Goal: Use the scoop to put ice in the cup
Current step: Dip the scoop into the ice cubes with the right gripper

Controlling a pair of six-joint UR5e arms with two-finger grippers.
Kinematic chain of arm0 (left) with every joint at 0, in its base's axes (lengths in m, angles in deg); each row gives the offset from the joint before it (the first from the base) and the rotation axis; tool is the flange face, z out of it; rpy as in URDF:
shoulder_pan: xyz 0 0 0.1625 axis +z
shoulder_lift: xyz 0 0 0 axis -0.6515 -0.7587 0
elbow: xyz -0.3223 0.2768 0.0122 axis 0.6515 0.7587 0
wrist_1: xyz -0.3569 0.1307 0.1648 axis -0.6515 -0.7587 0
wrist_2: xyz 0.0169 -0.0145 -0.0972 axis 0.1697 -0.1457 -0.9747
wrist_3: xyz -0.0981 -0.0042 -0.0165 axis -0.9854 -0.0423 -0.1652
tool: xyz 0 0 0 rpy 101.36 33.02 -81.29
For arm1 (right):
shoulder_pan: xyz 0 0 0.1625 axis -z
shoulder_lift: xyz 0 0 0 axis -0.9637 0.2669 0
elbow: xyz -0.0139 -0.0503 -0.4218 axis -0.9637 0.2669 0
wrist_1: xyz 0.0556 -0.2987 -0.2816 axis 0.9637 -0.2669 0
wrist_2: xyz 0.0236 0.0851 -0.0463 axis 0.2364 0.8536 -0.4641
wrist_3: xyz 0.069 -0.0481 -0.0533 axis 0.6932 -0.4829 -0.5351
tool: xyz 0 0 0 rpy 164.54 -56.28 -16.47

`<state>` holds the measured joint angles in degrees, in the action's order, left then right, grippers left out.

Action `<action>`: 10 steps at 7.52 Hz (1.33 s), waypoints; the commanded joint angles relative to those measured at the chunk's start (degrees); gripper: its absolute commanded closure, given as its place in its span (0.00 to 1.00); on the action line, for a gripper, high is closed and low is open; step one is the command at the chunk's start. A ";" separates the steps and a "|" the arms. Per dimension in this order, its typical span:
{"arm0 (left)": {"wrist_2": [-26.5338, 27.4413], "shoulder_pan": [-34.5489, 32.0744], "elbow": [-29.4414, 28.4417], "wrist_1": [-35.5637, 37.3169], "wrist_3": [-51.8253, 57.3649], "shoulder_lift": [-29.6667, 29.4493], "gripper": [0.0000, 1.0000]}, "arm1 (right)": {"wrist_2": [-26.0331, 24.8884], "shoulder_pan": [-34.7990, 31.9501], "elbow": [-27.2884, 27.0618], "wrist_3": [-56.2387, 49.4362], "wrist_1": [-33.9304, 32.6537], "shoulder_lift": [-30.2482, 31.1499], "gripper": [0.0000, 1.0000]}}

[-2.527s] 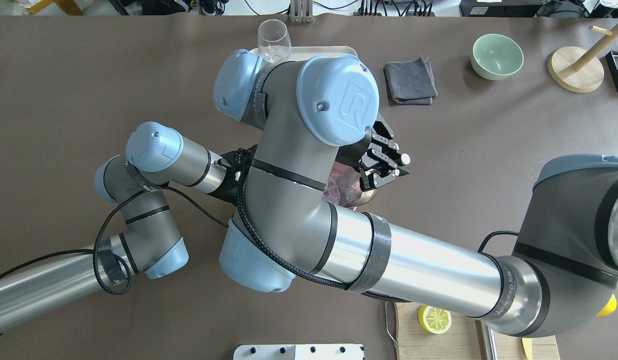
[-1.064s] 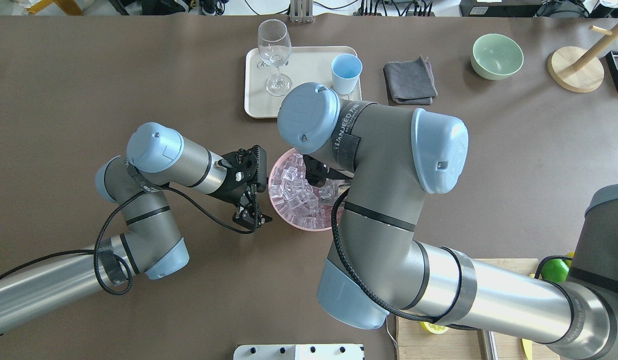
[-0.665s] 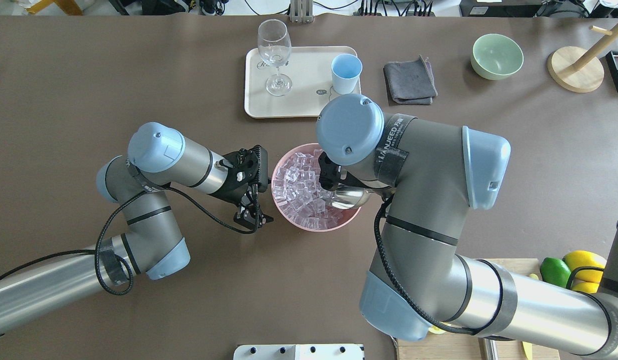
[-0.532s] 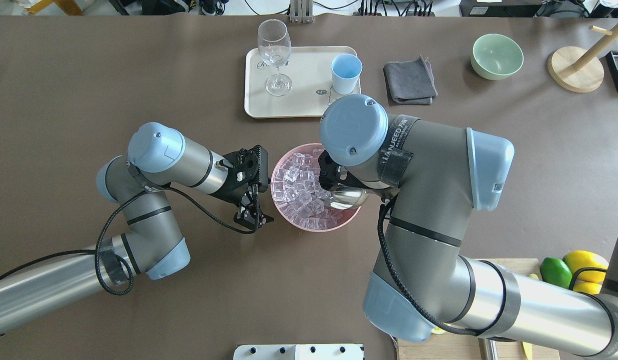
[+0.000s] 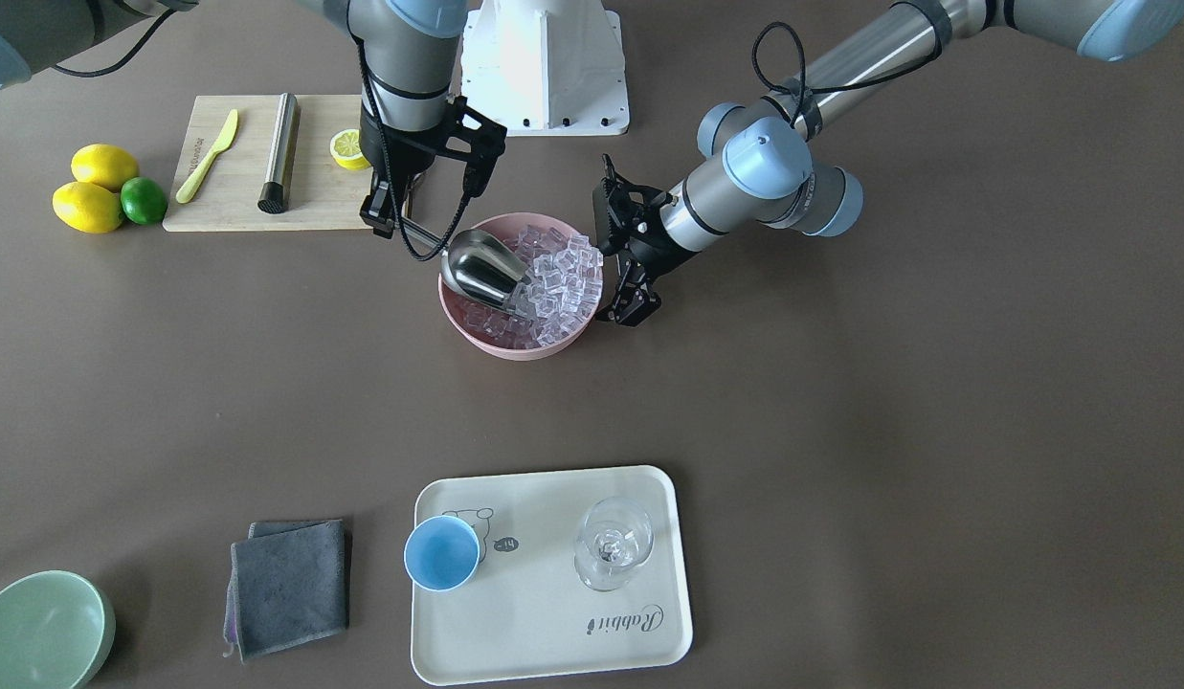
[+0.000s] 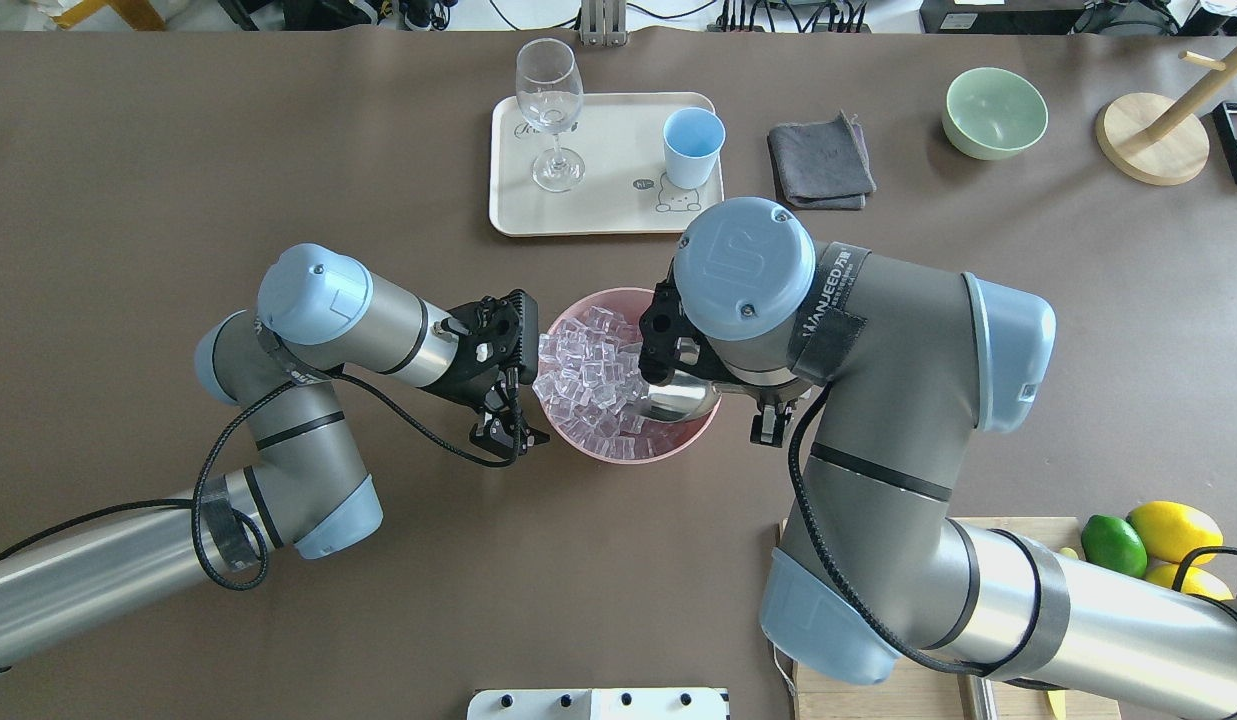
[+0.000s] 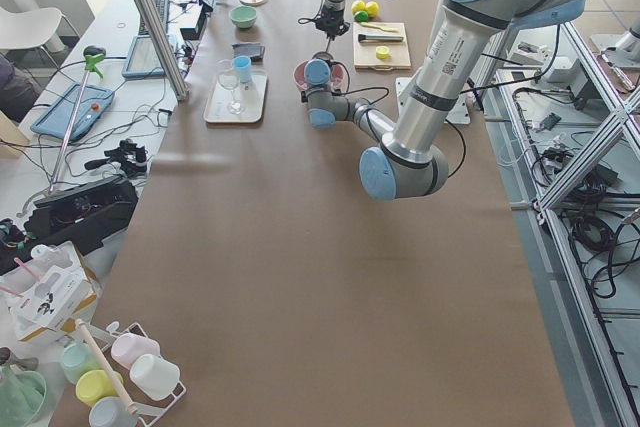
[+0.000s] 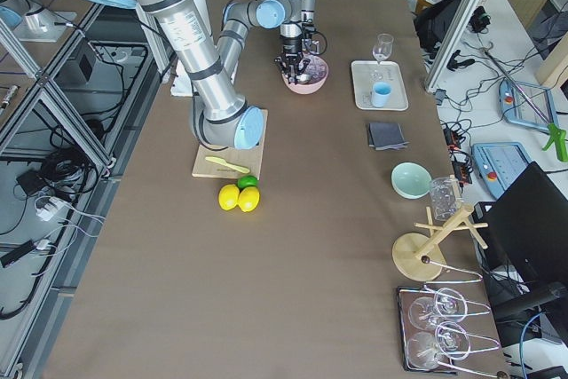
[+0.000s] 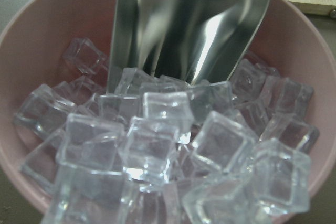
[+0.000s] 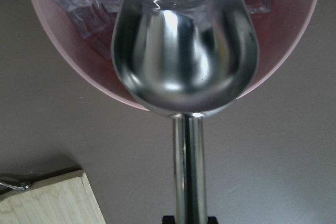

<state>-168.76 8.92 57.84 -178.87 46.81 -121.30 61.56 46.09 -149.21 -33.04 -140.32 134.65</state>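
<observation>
A pink bowl (image 5: pixel 515 346) full of clear ice cubes (image 5: pixel 558 282) stands mid-table. My right gripper (image 5: pixel 392 218) is shut on the handle of the steel scoop (image 5: pixel 481 268). The scoop's mouth lies in the bowl against the ice, as the right wrist view (image 10: pixel 184 51) and the left wrist view (image 9: pixel 189 24) show. My left gripper (image 5: pixel 635 308) is just outside the bowl's rim on my left. Its fingers look apart and hold nothing. The light-blue cup (image 5: pixel 442 553) stands upright and empty on the cream tray (image 5: pixel 553 632) at the far side.
A wine glass (image 5: pixel 613 544) shares the tray. A grey cloth (image 5: pixel 290 586) and a green bowl (image 5: pixel 41 627) lie beside it. A cutting board (image 5: pixel 237 206) by my right arm carries a steel rod (image 5: pixel 278 153) and a lemon half (image 5: pixel 347 148). Lemons and a lime (image 5: pixel 99 191) lie beyond it.
My right arm has come down at the bowl's right side, and the scoop has pushed into the ice. The bowl has hardly moved. My left gripper has barely moved.
</observation>
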 commanded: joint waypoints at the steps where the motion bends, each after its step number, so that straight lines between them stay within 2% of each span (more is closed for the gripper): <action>1: 0.03 0.00 0.00 0.04 0.00 -0.01 0.02 | 2.95 -1.62 -2.44 1.81 8.17 5.41 1.00; 4: 0.03 0.00 0.00 0.13 0.00 -0.10 0.02 | 5.34 -2.86 -3.06 4.70 16.62 9.46 1.00; 8: 0.03 0.00 0.00 0.31 0.00 -0.54 0.02 | 4.99 -2.86 -0.17 5.85 19.11 9.73 1.00; 10: 0.03 0.00 0.00 0.31 -0.09 -0.54 0.02 | 5.25 -2.77 -0.43 8.73 21.54 10.00 1.00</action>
<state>-168.73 8.92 57.84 -178.58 46.81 -121.81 66.65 43.23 -149.79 -26.92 -120.94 144.51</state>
